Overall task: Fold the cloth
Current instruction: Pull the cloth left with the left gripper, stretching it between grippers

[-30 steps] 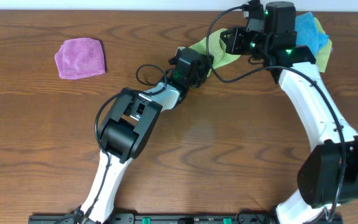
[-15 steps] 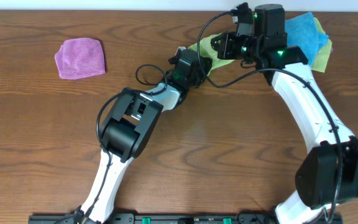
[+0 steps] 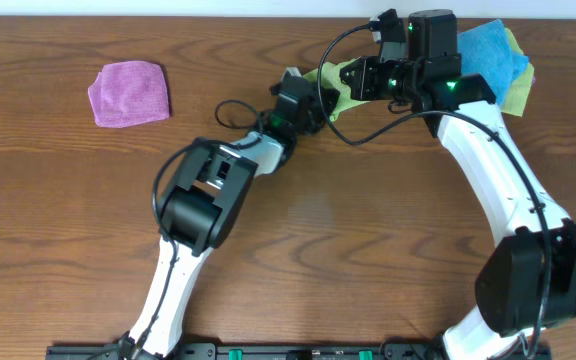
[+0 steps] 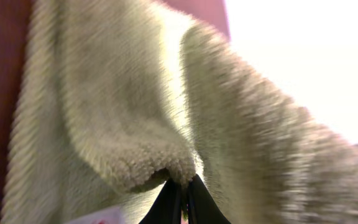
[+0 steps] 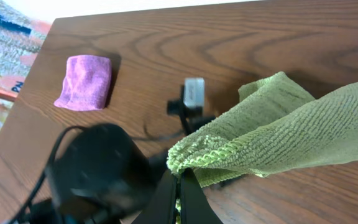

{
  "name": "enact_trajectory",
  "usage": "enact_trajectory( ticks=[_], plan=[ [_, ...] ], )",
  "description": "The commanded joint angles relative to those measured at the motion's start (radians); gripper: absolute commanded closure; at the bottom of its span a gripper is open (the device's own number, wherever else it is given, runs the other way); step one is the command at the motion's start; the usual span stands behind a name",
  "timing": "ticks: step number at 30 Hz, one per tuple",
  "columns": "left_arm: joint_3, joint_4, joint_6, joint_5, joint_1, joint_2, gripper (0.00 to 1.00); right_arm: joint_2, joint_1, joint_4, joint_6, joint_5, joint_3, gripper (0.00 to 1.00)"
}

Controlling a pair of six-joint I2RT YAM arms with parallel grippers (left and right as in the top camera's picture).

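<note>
The green cloth [image 3: 320, 77] lies at the back of the table, mostly hidden under both arms. My left gripper [image 3: 308, 92] is shut on an edge of the green cloth [image 4: 123, 124], which fills the left wrist view. My right gripper [image 3: 346, 78] is shut on a corner of the green cloth [image 5: 291, 130] and holds it lifted above the table. The left arm's wrist [image 5: 101, 171] shows just below that corner.
A folded purple cloth [image 3: 129, 93] lies at the back left; it also shows in the right wrist view [image 5: 84, 81]. A blue cloth [image 3: 493, 52] on a yellow-green cloth [image 3: 520, 85] lies at the back right by the table's far edge.
My right gripper has moved left with the green cloth's corner. My left gripper has shifted slightly left and back, still on the cloth.
</note>
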Motion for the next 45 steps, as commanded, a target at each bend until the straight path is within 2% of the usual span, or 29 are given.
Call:
enact_trajectory(
  ticks=[1,5,10,13,17,22,28,36,45],
  plan=[
    [0.016,0.007,0.053,0.179,0.062,-0.003,0.94,-0.054,0.010,-0.010,-0.031,0.022,0.016,0.99],
    [0.016,-0.003,0.097,0.318,0.125,-0.039,0.94,-0.075,0.010,-0.040,-0.034,0.033,0.016,0.99],
    [0.016,-0.126,0.167,0.406,0.185,-0.125,0.94,-0.084,0.010,-0.087,-0.030,0.034,0.016,0.99],
    [0.016,-0.274,0.246,0.407,0.225,-0.204,0.94,-0.084,0.011,-0.084,-0.030,0.058,0.016,0.99],
    [0.017,-0.373,0.285,0.406,0.278,-0.272,0.94,-0.084,0.017,-0.020,-0.030,0.095,0.016,0.99],
    [0.052,-0.384,0.284,0.420,0.324,-0.291,0.94,-0.082,0.021,0.078,-0.030,0.158,0.016,0.99],
    [0.130,-0.419,0.301,0.369,0.335,-0.291,0.94,-0.055,0.021,0.168,-0.029,0.217,0.016,0.99],
    [0.221,-0.550,0.416,0.308,0.351,-0.291,0.94,0.035,0.021,0.316,0.008,0.234,0.017,0.99],
    [0.233,-0.547,0.434,0.371,0.393,-0.291,0.94,0.055,0.016,0.340,0.003,0.257,0.043,0.99]
  ],
)
